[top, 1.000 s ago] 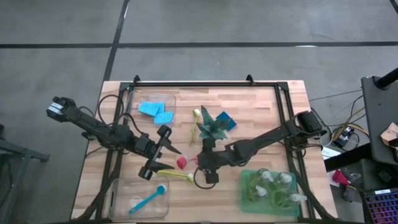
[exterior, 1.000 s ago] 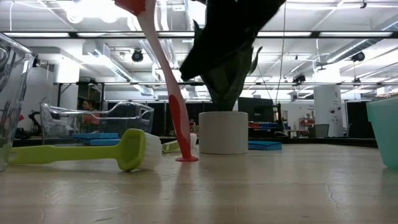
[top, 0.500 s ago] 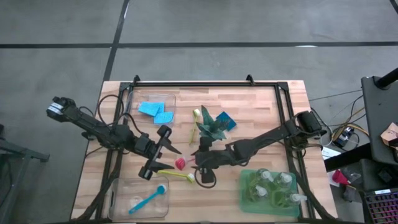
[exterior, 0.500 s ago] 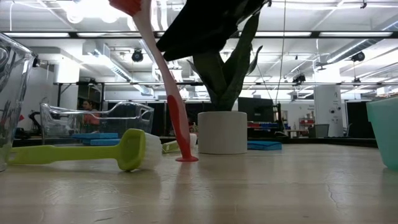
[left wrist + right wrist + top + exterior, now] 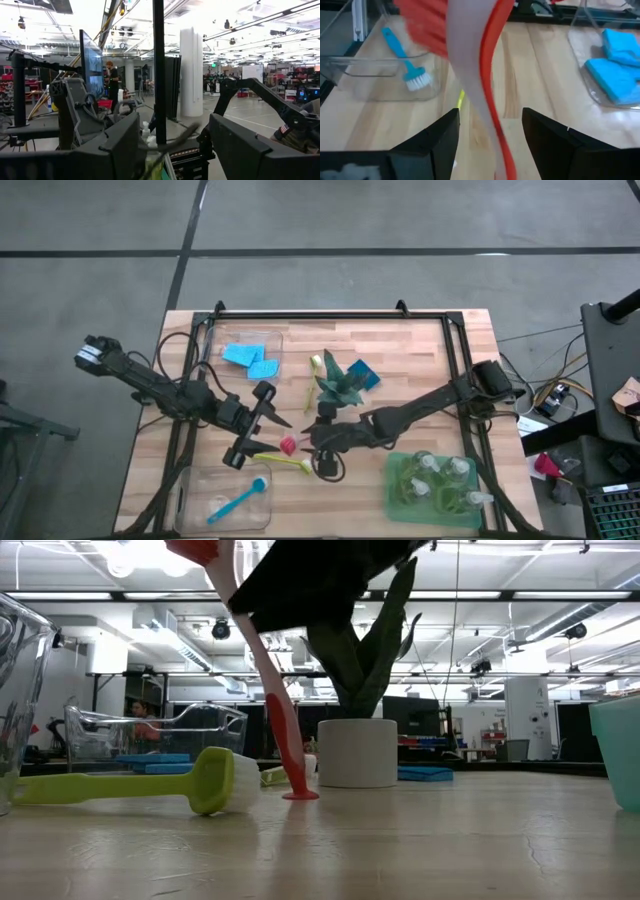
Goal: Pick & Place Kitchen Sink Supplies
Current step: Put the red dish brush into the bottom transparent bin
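Brushes, sponges and bottles are seen spread over the wooden surface [image 5: 420, 350]. At the left front corner a clear bin [image 5: 190, 480] is placed, and a blue brush [image 5: 238, 500] is laid inside it. At the left back a second clear bin [image 5: 272, 340] is seen, in which blue sponges [image 5: 245, 356] are kept. The left gripper [image 5: 172, 145] is held above the surface between these two bins; its fingers are spread apart and nothing is gripped between them.

A yellow-green brush [image 5: 130, 785] is laid flat on the surface, just beside the red-pink brush [image 5: 285, 740]. The red-pink brush is stood on the end of its handle and is tilted, with its head raised up. Its handle is enclosed by the right gripper [image 5: 490, 114], near the middle of the surface; whether this gripper is clamped on the handle cannot be told.

Behind them the potted plant [image 5: 340, 385] is stood, and one more blue sponge [image 5: 366, 373] is laid just beside it. At the right front a green tray [image 5: 392, 480] is placed, and the clear pump bottles [image 5: 440, 480] are stood inside it.
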